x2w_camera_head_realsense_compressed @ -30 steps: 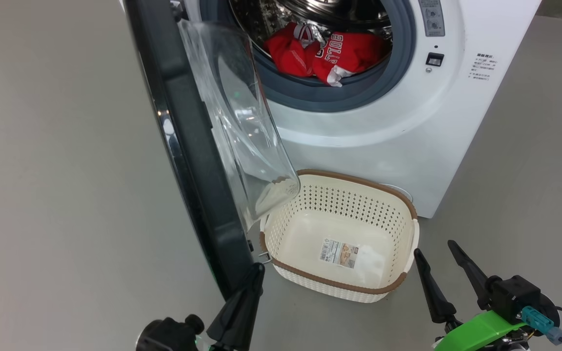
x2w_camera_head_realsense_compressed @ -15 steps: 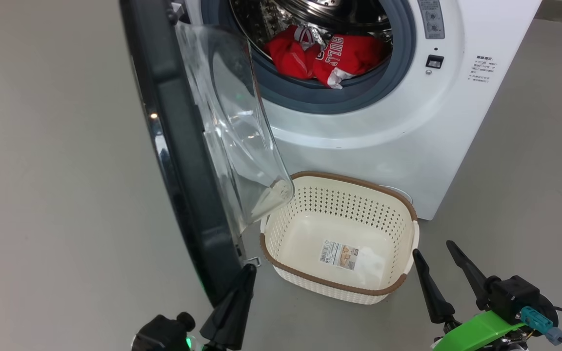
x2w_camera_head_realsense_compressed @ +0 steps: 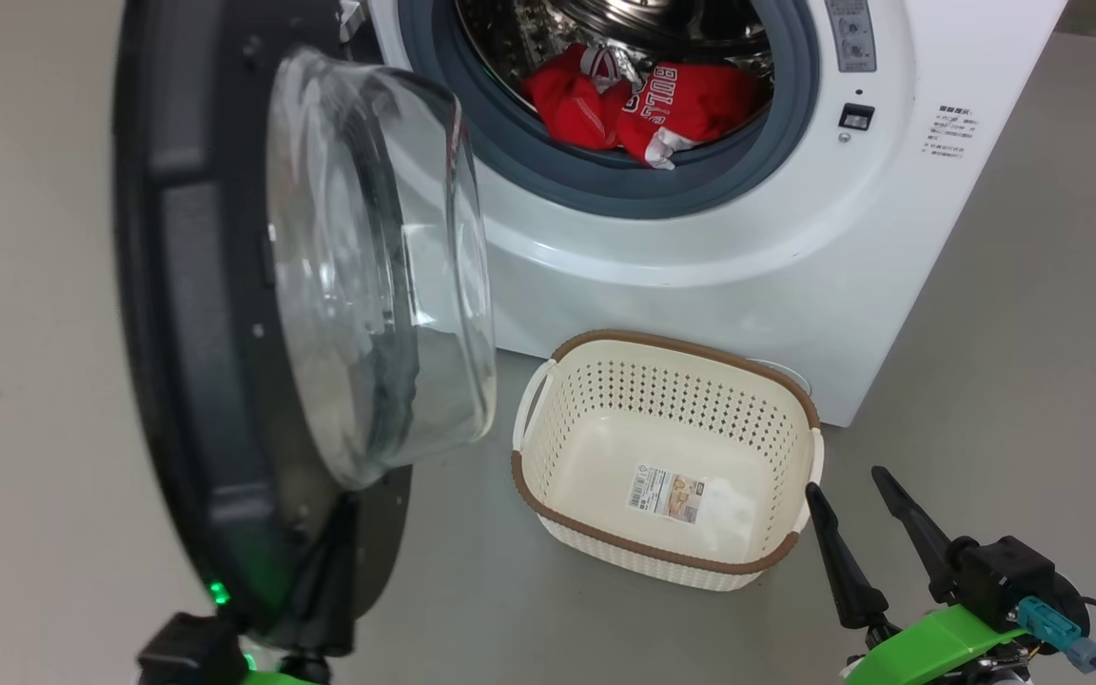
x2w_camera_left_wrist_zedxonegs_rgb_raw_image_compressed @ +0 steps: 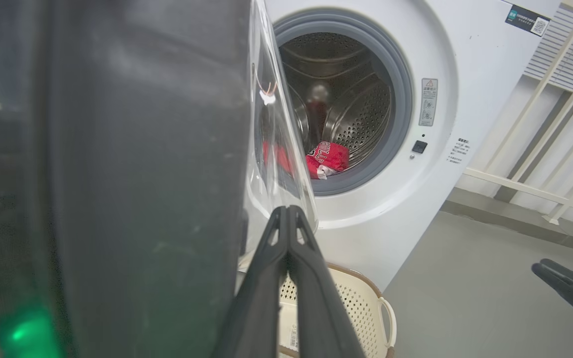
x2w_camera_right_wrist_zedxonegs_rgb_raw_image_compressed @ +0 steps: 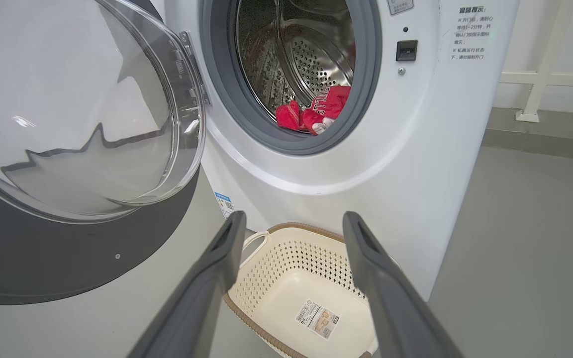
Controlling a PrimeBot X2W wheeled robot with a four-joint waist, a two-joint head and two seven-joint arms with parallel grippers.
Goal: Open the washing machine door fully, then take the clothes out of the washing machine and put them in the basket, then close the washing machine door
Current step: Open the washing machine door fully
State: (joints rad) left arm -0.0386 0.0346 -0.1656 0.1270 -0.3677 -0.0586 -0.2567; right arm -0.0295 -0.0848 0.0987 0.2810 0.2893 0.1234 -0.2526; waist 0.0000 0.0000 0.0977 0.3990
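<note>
Swung wider than half a second ago, the washing machine door (x2w_camera_head_realsense_compressed: 177, 285) now turns its dark inner frame and glass bowl toward us at the left of the head view, and the left gripper (x2w_camera_left_wrist_zedxonegs_rgb_raw_image_compressed: 287, 215) has followed it to the lower left. Its fingers are pressed together on nothing and seem to bear against the door's lower rim. The right gripper (x2w_camera_head_realsense_compressed: 843, 481) waits at the lower right, fingers spread and empty.

We judge the door-opening step nearly finished. Next comes a last push if the hinge allows, then a reach into the washing machine (x2w_camera_head_realsense_compressed: 700, 285).

The clothes (x2w_camera_head_realsense_compressed: 662, 109) lie at the drum's front lip, top centre. The basket (x2w_camera_head_realsense_compressed: 662, 341) stands empty on the floor just before the machine.

White "BULLS" reads on the red cloth. The basket's sticker (x2w_camera_head_realsense_compressed: 667, 493), the machine's printed notes (x2w_camera_head_realsense_compressed: 949, 133) and a blue label (x2w_camera_right_wrist_zedxonegs_rgb_raw_image_compressed: 224, 201) are too small to read.
</note>
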